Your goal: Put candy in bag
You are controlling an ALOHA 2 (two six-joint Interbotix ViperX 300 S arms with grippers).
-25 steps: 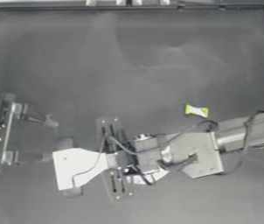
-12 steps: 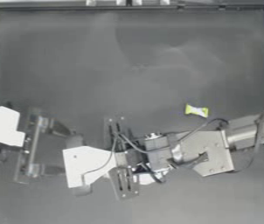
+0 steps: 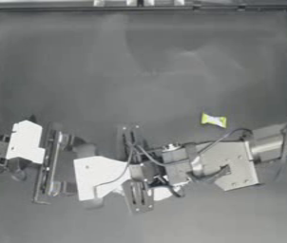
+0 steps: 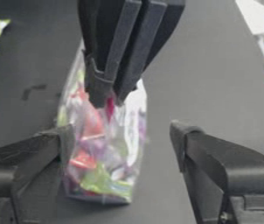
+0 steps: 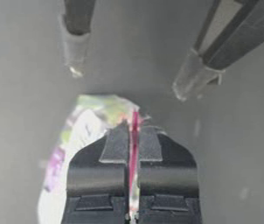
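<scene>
Dark flat surface (image 3: 146, 71): broad bare stretch toward 12 o'clock. Small yellow-green wrapped candy (image 3: 213, 120) lies at 3 o'clock, apart from both arms. Right gripper (image 5: 133, 144), jaws pinched on the pink seal strip of the clear plastic zip bag (image 4: 102, 144), at 6 o'clock. Left gripper (image 4: 119, 144), jaws wide, straddles the bag's lower end; contact unclear. Bag largely hidden from above.

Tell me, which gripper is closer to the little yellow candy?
Right. The right gripper, holding the bag, sits nearer the candy; the left gripper is far across.
</scene>
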